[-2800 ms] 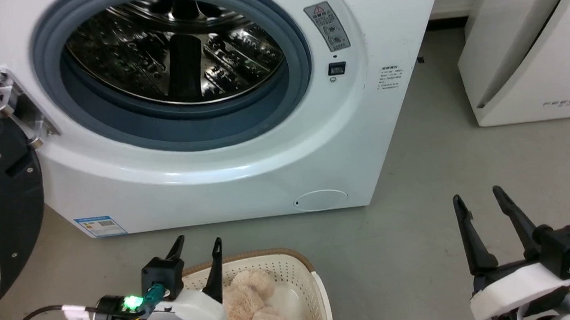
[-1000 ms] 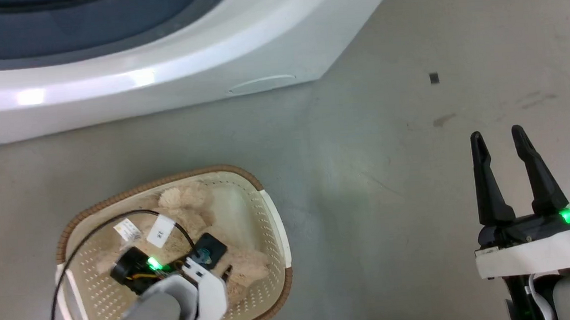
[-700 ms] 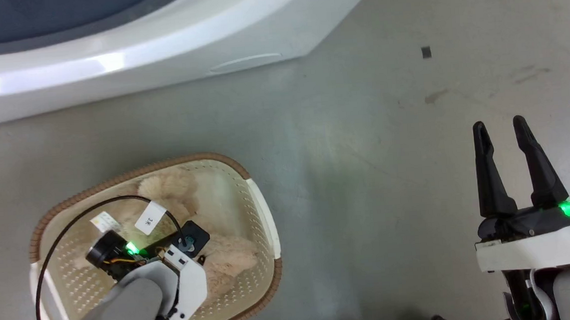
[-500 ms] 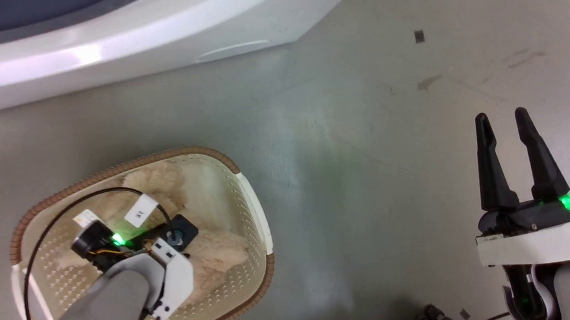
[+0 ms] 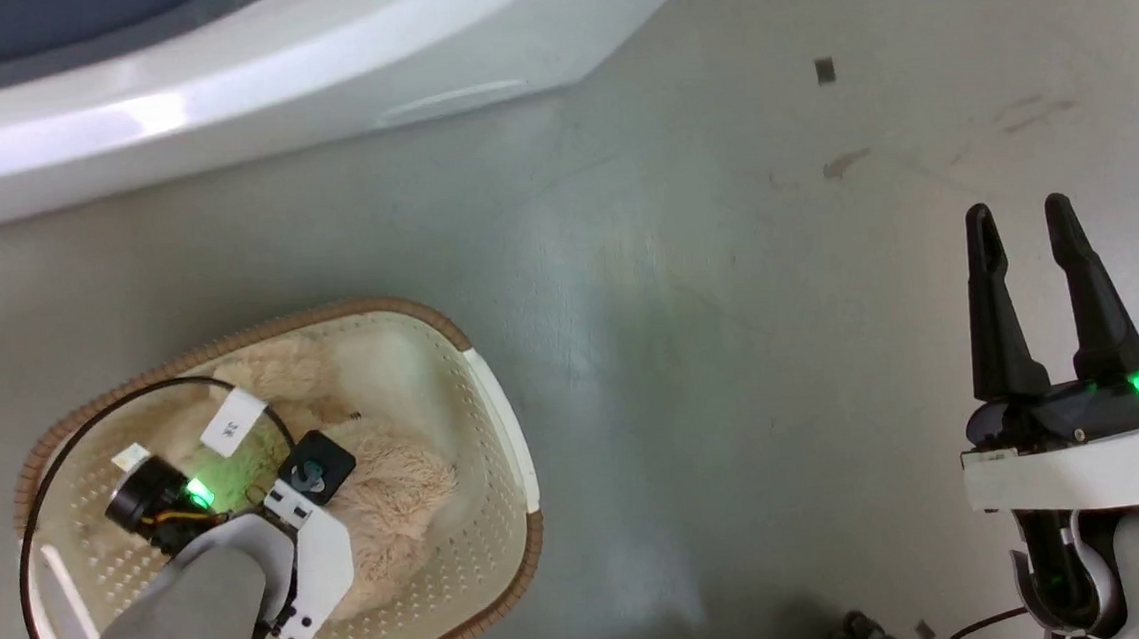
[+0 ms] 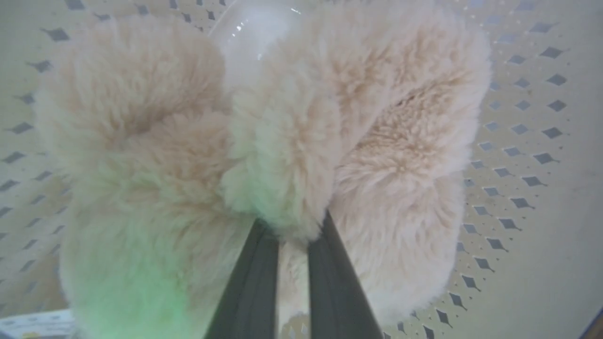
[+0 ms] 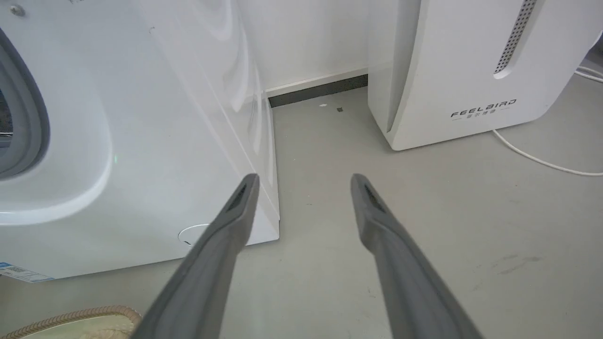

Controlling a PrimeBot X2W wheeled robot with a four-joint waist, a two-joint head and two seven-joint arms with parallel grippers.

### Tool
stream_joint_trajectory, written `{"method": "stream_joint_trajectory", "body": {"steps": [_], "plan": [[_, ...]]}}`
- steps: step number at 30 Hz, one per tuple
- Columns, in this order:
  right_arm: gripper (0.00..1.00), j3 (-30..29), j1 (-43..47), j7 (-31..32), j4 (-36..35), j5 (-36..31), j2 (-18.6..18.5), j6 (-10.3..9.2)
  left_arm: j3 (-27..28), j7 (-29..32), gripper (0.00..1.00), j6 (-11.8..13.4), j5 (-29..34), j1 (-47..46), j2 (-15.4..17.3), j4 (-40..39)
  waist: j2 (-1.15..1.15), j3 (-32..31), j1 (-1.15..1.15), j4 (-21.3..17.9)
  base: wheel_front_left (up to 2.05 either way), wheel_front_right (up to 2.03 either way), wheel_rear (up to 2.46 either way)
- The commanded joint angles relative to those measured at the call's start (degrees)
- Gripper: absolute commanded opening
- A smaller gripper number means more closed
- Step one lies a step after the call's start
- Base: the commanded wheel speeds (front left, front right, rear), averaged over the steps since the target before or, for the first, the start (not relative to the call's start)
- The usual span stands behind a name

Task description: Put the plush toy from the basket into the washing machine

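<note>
Looking down from the head camera, shows an oval cream perforated plastic basket (image 5: 329, 314) with a brown braided rim standing on the grey floor (image 5: 691, 331), near the front of a big white front-loading washing machine (image 5: 212, 84) but apart from it. Holds a fluffy beige plush toy (image 5: 396, 492), lying on the basket's bottom beneath the pale left forearm (image 5: 180, 627), with a green light (image 5: 199, 493) at the wrist. Places the right claw (image 5: 1019, 212) at lower right over bare floor, well apart from the basket, its two long dark fingers moderately parted and holding nothing.

Left wrist camera: looks along the left claw (image 6: 293, 225) into the plush toy (image 6: 282, 132), fingers drawn narrow, tips sunk in the shaggy fur with a tuft pinched between them. Frames the toy's rounded limbs against the perforated basket wall (image 6: 518, 117).

Right wrist camera: sights between the parted, empty fingers of the right claw (image 7: 305, 179) toward the washing machine's white corner (image 7: 165, 141), with the grey door gasket (image 7: 28, 117) at far left. Sets a white slanted appliance (image 7: 471, 61) lettered "FEELBIRD" beyond a strip of floor, a white cord (image 7: 537, 161) trailing beside it. Catches a sliver of the basket's braided rim (image 7: 70, 314) at bottom left.
</note>
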Motion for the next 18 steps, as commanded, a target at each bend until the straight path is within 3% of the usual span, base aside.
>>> {"method": "stream_joint_trajectory", "body": {"steps": [1, 10, 18], "plan": [[1.0, -0.6, -0.7, -0.3, 0.7, -0.2, 0.0, -0.04, 0.7, -1.2, 0.0, 0.0, -1.5, 0.9, -0.9, 0.5, 0.0, -3.8, 0.0, 1.1, 0.0, 0.0, 0.0], [1.0, -1.9, 1.6, -0.3, 2.9, -2.5, 0.0, -0.04, 7.7, -4.1, 0.0, 1.4, -8.4, 6.1, -3.5, -1.6, 0.0, -14.8, 0.0, 4.1, 0.0, 0.0, 0.0], [1.0, -2.4, 4.9, -0.3, 4.5, -4.4, 0.0, -0.04, 15.2, -4.2, 0.0, 4.3, -9.0, 12.1, -2.2, -13.3, 0.0, -24.1, 0.0, 7.1, 0.0, 0.0, 0.0]]}}
